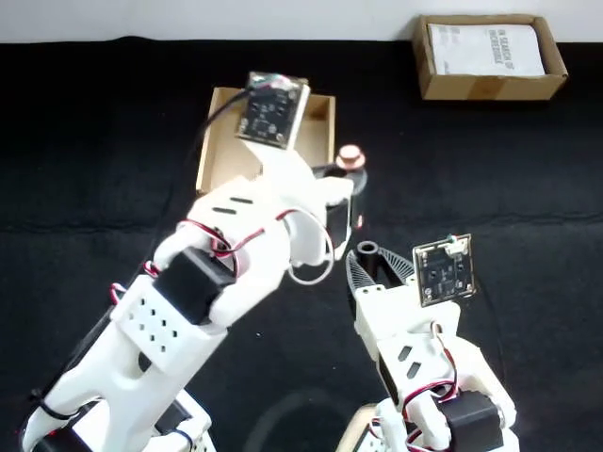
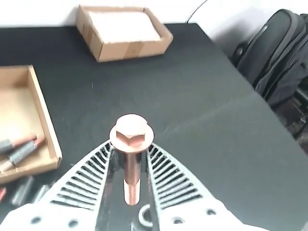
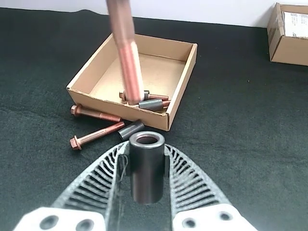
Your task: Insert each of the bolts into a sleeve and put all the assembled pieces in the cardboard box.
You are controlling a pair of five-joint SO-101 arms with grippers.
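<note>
Currently I see a copper-coloured bolt (image 2: 130,168) with a flanged hexagonal head, upright and head up, pinched between the fingers of the left gripper (image 2: 131,145); it hangs above the black surface (image 1: 528,188), just beside the cardboard box (image 1: 219,141). The right gripper (image 3: 146,146) has its fingers clamped on a dark grey sleeve (image 3: 147,173), upright with its bore facing up, near the bolt but apart from it; the left arm (image 1: 236,245) stretches out over the box, while the right arm (image 1: 415,348) sits lower, closer to its base. Assembled pieces (image 3: 153,102) lie inside the box; two loose bolts (image 3: 96,114) and a loose sleeve (image 3: 131,129) lie just outside its near wall.
</note>
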